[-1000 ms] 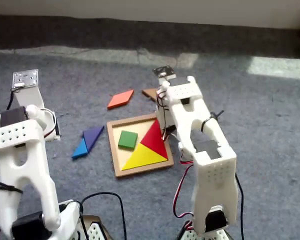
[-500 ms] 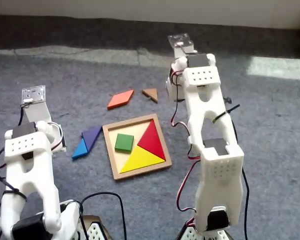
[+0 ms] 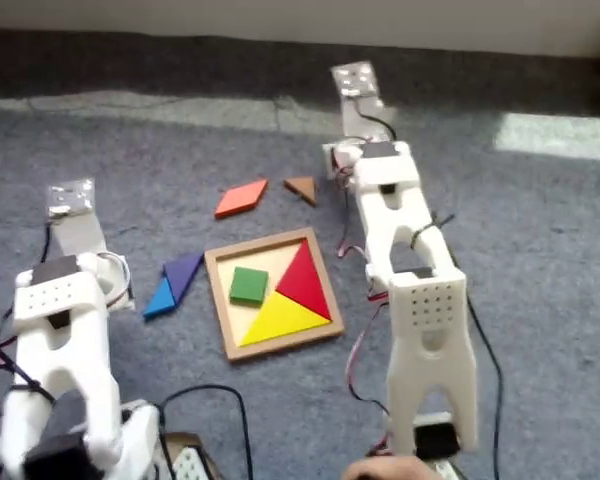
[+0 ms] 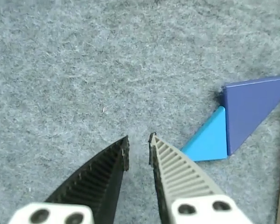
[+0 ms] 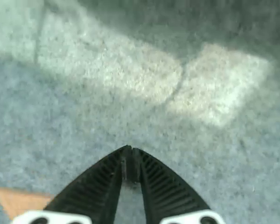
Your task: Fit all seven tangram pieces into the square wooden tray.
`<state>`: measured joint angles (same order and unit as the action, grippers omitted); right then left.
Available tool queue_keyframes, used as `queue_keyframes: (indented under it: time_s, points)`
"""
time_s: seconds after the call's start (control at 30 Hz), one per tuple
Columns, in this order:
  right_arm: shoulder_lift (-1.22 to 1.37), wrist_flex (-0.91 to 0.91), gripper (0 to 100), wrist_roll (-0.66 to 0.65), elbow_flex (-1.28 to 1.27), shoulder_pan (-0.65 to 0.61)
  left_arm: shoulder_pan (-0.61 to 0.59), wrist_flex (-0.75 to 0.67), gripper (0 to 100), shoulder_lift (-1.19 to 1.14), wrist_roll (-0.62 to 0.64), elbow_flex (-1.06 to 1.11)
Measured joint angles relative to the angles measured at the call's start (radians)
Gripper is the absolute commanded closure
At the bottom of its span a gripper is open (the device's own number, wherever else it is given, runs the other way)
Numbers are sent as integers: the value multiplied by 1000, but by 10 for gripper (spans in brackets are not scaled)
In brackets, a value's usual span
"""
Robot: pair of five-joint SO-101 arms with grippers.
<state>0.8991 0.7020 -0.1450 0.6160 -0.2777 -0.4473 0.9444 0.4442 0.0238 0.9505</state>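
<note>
wooden tray (image 3: 222,302) half full. brown triangle (image 3: 301,187) at tray's 12 o'clock, right gripper (image 5: 130,151) near it, jaws pressed together. left gripper (image 4: 138,142) jaws slightly spread, beside blue triangle (image 4: 207,142). best next, likely: open right jaws wide, drop straight over brown triangle, pinch edges.

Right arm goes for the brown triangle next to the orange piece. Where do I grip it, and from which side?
Probably straight down from above. The brown triangle lies flat on the carpet, so only its thin edges can be pinched. It sits apart from the orange piece, with every edge free, so span its wide middle, not a tip. The right gripper is shut, so open it first.
</note>
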Motion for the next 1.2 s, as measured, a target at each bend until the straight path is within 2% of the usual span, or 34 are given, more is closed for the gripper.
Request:
queue_keyframes:
  time_s: [0.13,0.4,0.53,0.8,1.0,1.2]
  points:
    - [0,-104,993,0,0,-6,0,-21,902,0,0,0]
    - [0,-129,993,8,0,-6,0,-32,902,0,0,0]
    - [0,-124,994,127,0,-3,0,-34,902,0,0,0]
    - [0,63,994,345,12,-17,0,-44,902,0,0,0]
    - [0,135,994,479,31,-14,0,-92,902,2,64,29]
    - [0,161,994,519,34,-9,0,-95,902,2,72,29]
